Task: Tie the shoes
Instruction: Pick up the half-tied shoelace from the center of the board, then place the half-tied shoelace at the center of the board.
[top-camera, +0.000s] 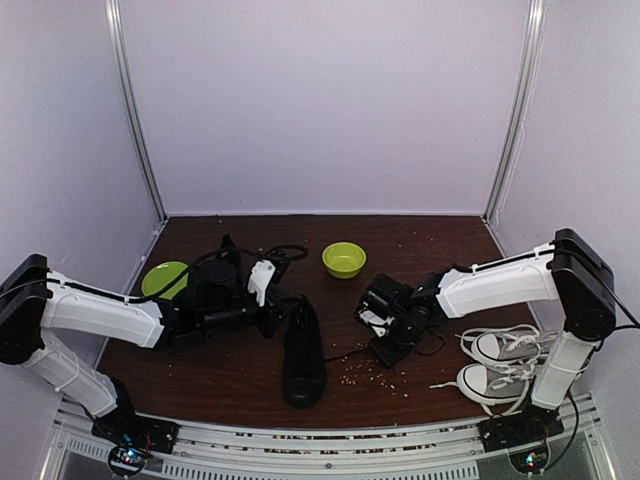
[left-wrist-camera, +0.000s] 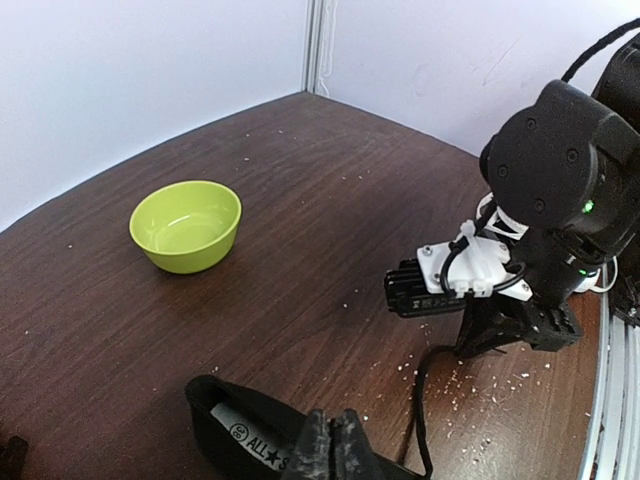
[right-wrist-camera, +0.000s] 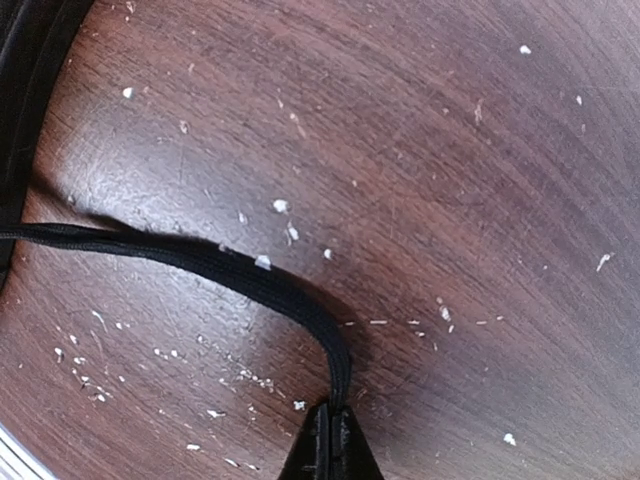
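Observation:
One black shoe (top-camera: 303, 355) lies at the table's middle front, toe toward me. Its open heel with the insole label shows in the left wrist view (left-wrist-camera: 235, 425). The black loops behind my left arm are its own cable. My left gripper (top-camera: 277, 312) (left-wrist-camera: 335, 448) is shut just above the front shoe's opening, with nothing visible between its fingers. My right gripper (top-camera: 383, 348) (right-wrist-camera: 332, 432) is shut on the black lace (right-wrist-camera: 250, 275) low over the table, right of the shoe. The lace (left-wrist-camera: 418, 400) trails back to the shoe.
A green bowl (top-camera: 344, 259) (left-wrist-camera: 186, 225) stands at the back middle and a green dish (top-camera: 165, 278) at the back left. Grey-and-white sneakers (top-camera: 500, 365) with white laces lie at the front right. White crumbs (top-camera: 360, 372) dot the brown table (top-camera: 430, 250).

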